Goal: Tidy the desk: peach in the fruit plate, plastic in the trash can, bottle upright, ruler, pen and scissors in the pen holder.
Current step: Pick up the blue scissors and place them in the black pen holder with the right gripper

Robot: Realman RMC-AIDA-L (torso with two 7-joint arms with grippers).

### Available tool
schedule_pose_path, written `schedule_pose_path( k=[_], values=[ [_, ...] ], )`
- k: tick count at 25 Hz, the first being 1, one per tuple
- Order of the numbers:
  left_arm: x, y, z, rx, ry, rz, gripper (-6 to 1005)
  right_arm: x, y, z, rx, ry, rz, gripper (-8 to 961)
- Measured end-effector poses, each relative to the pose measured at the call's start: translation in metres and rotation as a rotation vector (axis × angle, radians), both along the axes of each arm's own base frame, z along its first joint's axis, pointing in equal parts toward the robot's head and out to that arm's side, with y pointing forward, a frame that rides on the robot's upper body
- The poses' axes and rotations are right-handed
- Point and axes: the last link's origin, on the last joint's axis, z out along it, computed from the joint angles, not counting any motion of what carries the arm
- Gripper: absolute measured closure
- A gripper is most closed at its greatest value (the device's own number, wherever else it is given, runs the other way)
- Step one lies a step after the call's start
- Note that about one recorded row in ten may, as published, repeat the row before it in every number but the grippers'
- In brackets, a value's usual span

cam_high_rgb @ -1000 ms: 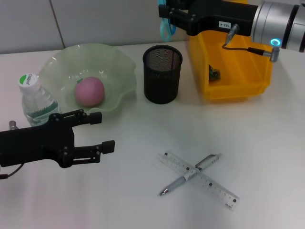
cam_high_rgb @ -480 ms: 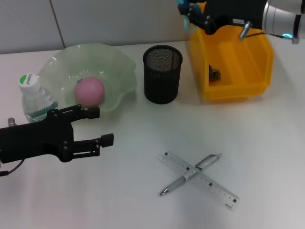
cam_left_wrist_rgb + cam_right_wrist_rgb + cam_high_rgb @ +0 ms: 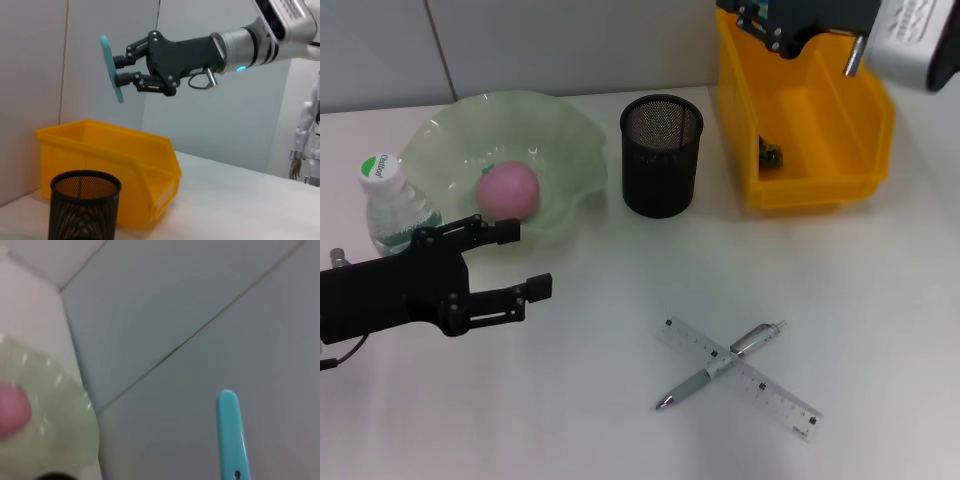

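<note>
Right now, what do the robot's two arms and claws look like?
Both claws are black, with linked metal fingers. The right claw sits on a silver wrist with dark rings, a glowing blue light and a thin grey cable. The left claw has a boxy black body.

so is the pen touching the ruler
Touching. In the head view the pen lies crossed with the ruler, overlapping at mid-length with no gap.

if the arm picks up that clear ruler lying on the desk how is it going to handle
The ruler is thin and lies flat on the table, so its edge probably gives an end effector little to grip. Its clear plastic looks smooth, likely slippery. The pen lies crossed with it, so moving the ruler would probably shift the pen too.
</note>
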Motion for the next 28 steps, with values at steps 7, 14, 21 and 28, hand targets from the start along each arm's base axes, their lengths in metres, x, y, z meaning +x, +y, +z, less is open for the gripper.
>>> schedule_pose_path(
  k=[7, 14, 21, 28],
  values=[
    [-0.005, 0.001, -0.004, 0.041, 0.014, -0.004, 170, -0.005, -0.007, -0.020, 0.147, -0.297, 0.174, 724],
    [-0.010, 0.001, -0.011, 0.084, 0.011, -0.009, 172, 0.003, -0.014, -0.048, 0.270, -0.582, 0.320, 724],
    [-0.014, -0.001, -0.011, 0.105, 0.023, -0.021, 172, 0.001, -0.024, -0.062, 0.375, -0.790, 0.440, 724],
    [-0.015, -0.002, -0.011, 0.125, 0.031, -0.037, 171, -0.002, -0.034, -0.075, 0.474, -1.012, 0.567, 724]
  ],
)
